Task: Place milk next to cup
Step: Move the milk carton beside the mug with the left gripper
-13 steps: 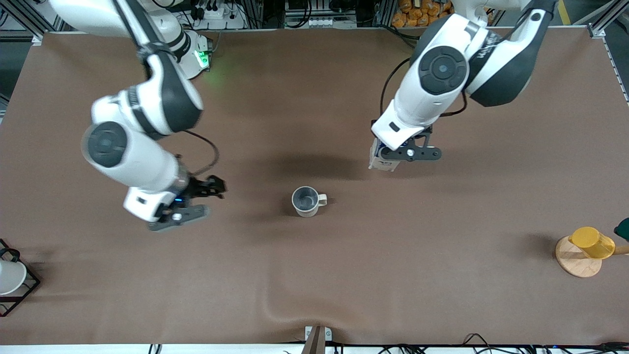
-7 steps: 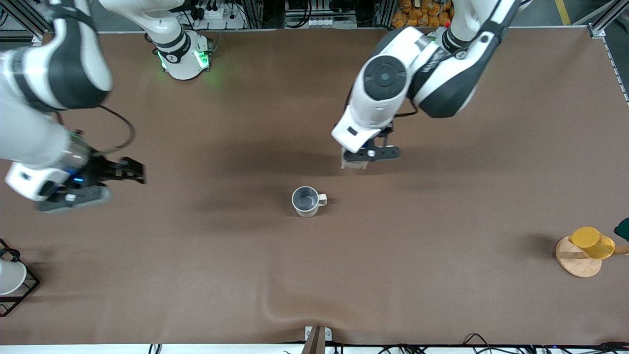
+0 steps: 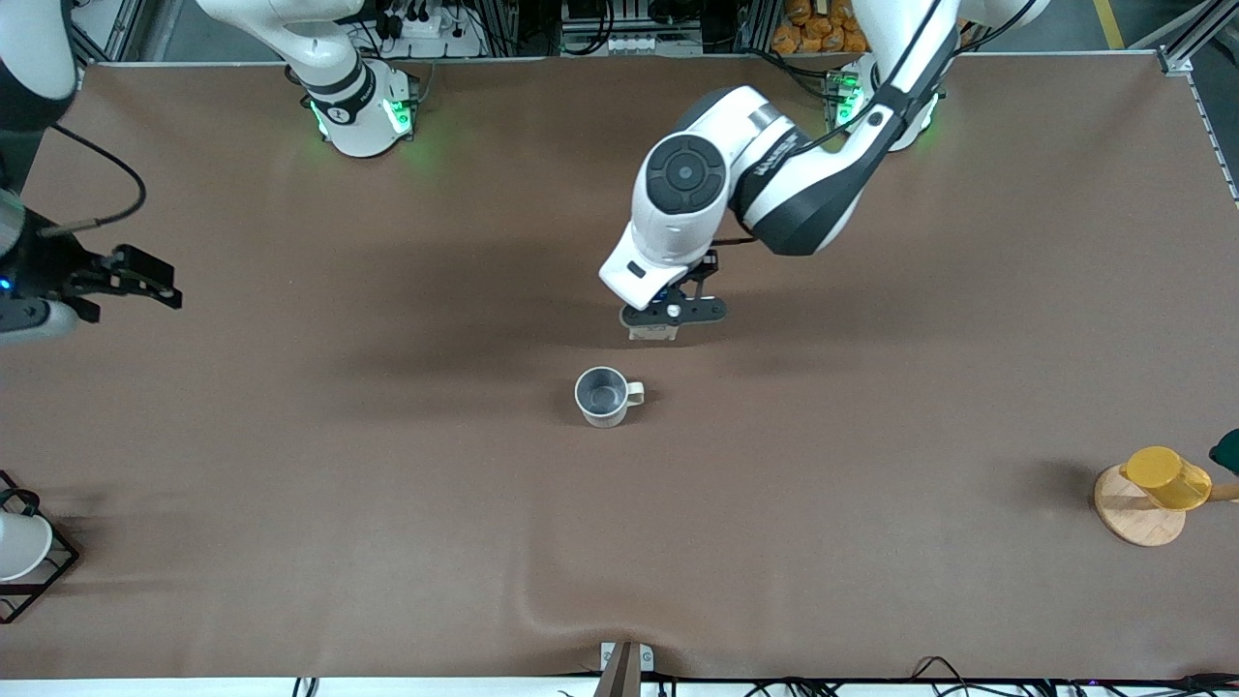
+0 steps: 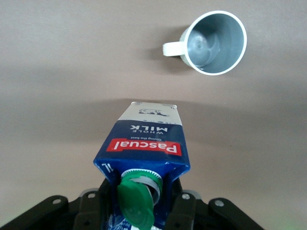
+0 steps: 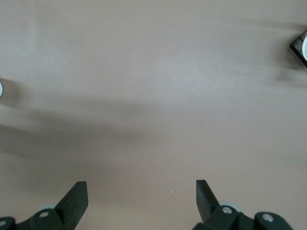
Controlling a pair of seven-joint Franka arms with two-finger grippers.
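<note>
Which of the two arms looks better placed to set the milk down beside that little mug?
The left arm. Its pincer already holds the milk over the table just beside the cup. The right pincer hangs open and empty toward the right arm's end of the table.

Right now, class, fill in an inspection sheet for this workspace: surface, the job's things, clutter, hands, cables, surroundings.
Surface: brown table cover, with a wrinkle at the edge nearest the front camera.
Job's things: milk held over the table near the cup; cup upright and empty.
Clutter: yellow cup on wooden stand at the left arm's end; white cup in black wire rack at the right arm's end.
Hands: left hand shut on milk; right hand open, waiting at its end.
Cables: a black cable on the right arm.
Surroundings: green base lights.
</note>
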